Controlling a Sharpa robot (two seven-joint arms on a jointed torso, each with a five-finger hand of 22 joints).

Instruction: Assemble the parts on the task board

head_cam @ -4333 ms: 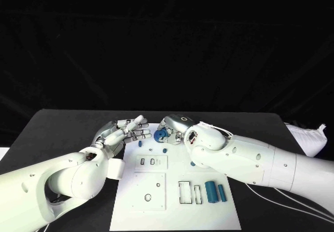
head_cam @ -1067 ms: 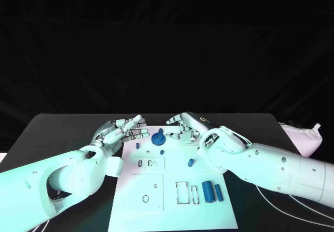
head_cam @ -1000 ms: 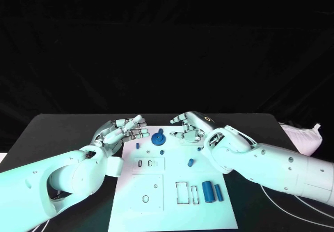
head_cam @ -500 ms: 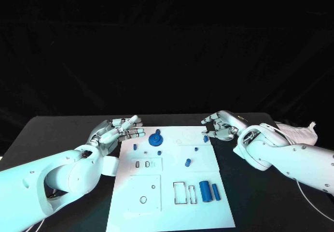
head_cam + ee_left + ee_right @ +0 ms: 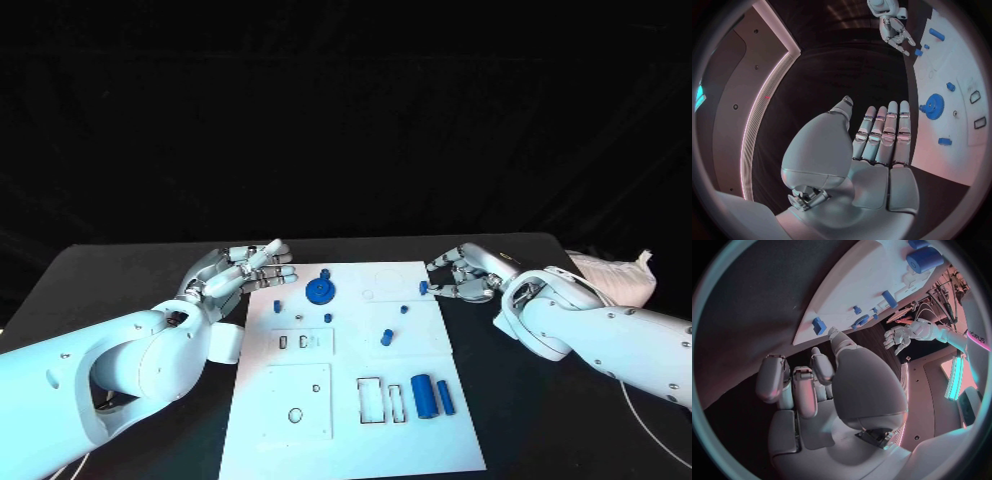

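Note:
The white task board point(image 5: 353, 440) lies in the middle of the table. A blue gear point(image 5: 319, 290) point(image 5: 932, 105) sits on its far part, with no hand touching it. Small blue pieces point(image 5: 387, 337) are scattered around the board's middle, and two blue cylinders point(image 5: 423, 395) lie near the front right. My left hand point(image 5: 238, 268) point(image 5: 879, 145) hovers beside the board's far left corner, fingers stretched out and empty. My right hand point(image 5: 464, 272) point(image 5: 811, 380) is at the board's far right edge with loosely curled fingers that hold nothing. A small blue piece point(image 5: 424, 287) point(image 5: 819, 325) lies just off its fingertips.
Rectangular and round cut-outs point(image 5: 372, 398) mark the board's near half. A white bundle point(image 5: 613, 275) lies beyond the table's right edge, behind my right arm. Bare black table point(image 5: 101, 290) stretches to the left of the board.
My right hand let go of the gear and drew back rightward to the board's edge. The gear now rests on the board. My left hand has barely moved.

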